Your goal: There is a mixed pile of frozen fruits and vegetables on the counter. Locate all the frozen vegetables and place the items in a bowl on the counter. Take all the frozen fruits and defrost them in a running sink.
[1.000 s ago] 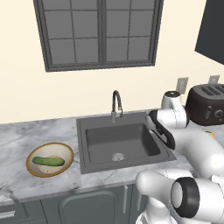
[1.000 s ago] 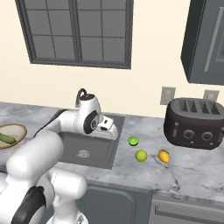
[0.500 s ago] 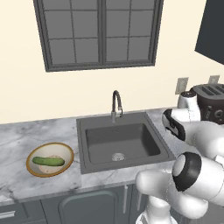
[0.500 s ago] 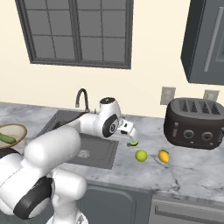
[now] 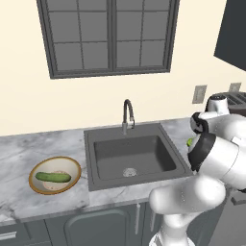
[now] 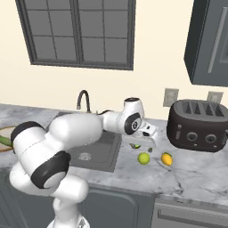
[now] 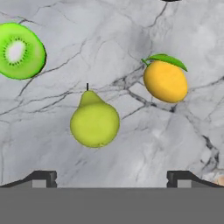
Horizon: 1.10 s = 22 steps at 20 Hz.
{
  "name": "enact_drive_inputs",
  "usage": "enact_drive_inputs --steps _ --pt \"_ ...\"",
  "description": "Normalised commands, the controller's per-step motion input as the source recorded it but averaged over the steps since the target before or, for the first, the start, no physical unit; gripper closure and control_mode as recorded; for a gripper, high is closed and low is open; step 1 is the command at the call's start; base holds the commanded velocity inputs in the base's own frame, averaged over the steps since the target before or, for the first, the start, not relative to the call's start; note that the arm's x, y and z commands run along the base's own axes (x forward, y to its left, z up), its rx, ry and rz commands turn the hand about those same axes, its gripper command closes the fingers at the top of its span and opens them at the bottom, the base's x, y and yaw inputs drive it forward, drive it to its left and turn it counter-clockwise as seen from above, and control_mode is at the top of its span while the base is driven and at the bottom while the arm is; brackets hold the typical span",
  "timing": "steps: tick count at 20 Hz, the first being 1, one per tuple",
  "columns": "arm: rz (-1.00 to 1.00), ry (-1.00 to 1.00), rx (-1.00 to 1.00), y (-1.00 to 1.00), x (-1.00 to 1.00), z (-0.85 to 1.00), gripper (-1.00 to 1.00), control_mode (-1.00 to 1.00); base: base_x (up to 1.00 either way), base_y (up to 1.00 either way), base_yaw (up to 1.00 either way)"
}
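My gripper (image 6: 143, 148) hangs open over the counter (image 6: 196, 171) to the right of the sink (image 6: 95, 149), with nothing between its fingers. In the hand view it (image 7: 111, 179) looks straight down on the rest of the pile. A yellow-green pear-shaped fruit (image 7: 94, 124) (image 6: 143, 158) lies between the two tips and a little ahead of them. A cut green fruit (image 7: 19, 51) (image 6: 137, 146) is at the upper left. A yellow-orange round item with a green leaf (image 7: 165, 81) (image 6: 166, 159) is at the upper right. The bowl (image 5: 36, 169) left of the sink holds the long dark green cucumber (image 5: 53, 177).
A dark toaster (image 6: 198, 126) stands on the counter just right of the pile, under a dark wall cabinet (image 6: 209, 40). The curved faucet (image 5: 127, 113) rises behind the sink basin (image 5: 132, 156). Bare marble runs along the counter's front edge.
The arm has swung right, from above the sink to above the items on the counter beside it. The jaws have stayed open.
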Motion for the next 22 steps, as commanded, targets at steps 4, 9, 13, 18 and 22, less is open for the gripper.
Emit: enact_drive_inputs --steps 4,9,13,18,22 --pt "-0.12 0.07 0.0 -0.55 0.05 -0.05 -1.0 -1.0 0.0 0.0 0.0" --pt "-0.02 -0.01 0.0 -0.32 0.12 -0.24 -1.0 -1.0 0.0 0.0 0.0" --pt "0.0 -0.05 0.0 -0.36 0.2 -0.31 -1.0 -1.0 0.0 0.0 0.0" --pt "0.02 0.0 0.0 -0.56 0.27 -0.13 -1.0 -1.0 0.0 0.0 0.0" --pt "0.04 0.0 0.0 -0.29 0.23 -0.12 -1.0 -1.0 0.0 0.0 0.0"
